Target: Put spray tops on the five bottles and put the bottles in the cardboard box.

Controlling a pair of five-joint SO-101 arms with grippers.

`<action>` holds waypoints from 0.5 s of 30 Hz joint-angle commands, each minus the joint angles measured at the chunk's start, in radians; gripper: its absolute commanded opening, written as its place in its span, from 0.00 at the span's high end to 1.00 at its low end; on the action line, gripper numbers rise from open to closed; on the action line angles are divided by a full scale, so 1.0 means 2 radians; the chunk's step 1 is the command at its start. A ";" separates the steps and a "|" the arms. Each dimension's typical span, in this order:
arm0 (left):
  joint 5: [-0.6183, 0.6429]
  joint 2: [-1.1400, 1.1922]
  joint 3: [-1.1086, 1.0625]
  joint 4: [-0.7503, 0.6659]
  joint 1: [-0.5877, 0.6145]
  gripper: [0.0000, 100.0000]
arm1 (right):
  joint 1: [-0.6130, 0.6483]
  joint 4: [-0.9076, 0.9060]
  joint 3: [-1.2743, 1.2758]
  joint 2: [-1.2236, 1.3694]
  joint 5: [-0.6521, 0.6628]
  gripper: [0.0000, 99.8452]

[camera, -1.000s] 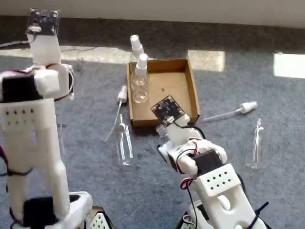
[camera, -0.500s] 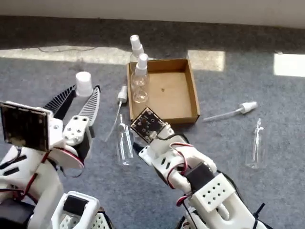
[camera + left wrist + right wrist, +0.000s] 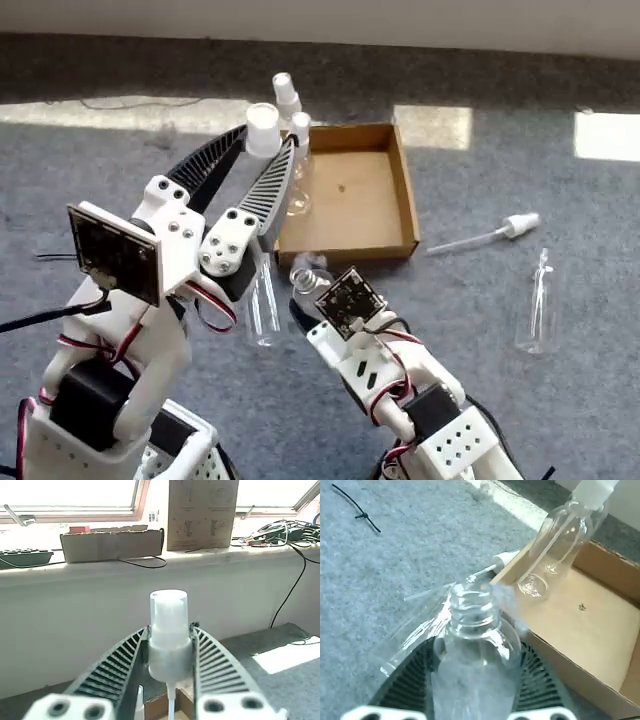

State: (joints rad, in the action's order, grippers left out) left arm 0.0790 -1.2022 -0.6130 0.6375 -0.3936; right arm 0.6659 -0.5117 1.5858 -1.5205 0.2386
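High view: far, steeply downward. Left wrist: close, level, facing wall (image 3: 75, 615). Right wrist: close, downward, sharing the box (image 3: 365, 205).

spray top (image 3: 169, 630) aloft; bottle (image 3: 475, 655) uncapped — upright

The left gripper (image 3: 170, 632) clamps a white spray top (image 3: 169, 615) upright between its black ribbed fingers (image 3: 216, 664), its thin tube (image 3: 171, 707) hanging below; a cardboard carton (image 3: 112, 542) sits on the windowsill (image 3: 210, 554) behind

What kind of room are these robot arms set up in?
Probably an office or hobby lab: grey carpet, a windowsill holding a keyboard and tangled cables.
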 commanded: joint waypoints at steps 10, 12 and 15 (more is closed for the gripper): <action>0.072 0.090 -0.026 -0.051 -0.023 0.99 | -0.008 0.014 -0.007 -0.020 -0.038 1.00; 0.073 0.099 -0.028 -0.051 -0.020 0.99 | -0.008 0.013 -0.007 -0.046 -0.038 1.00; 0.073 0.105 -0.028 -0.049 -0.020 0.99 | -0.008 0.012 -0.003 -0.097 -0.038 1.00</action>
State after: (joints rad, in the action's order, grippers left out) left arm 0.2125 -1.0058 -0.6759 0.5593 -0.4212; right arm 0.6659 -0.5056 1.5858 -1.6280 0.1726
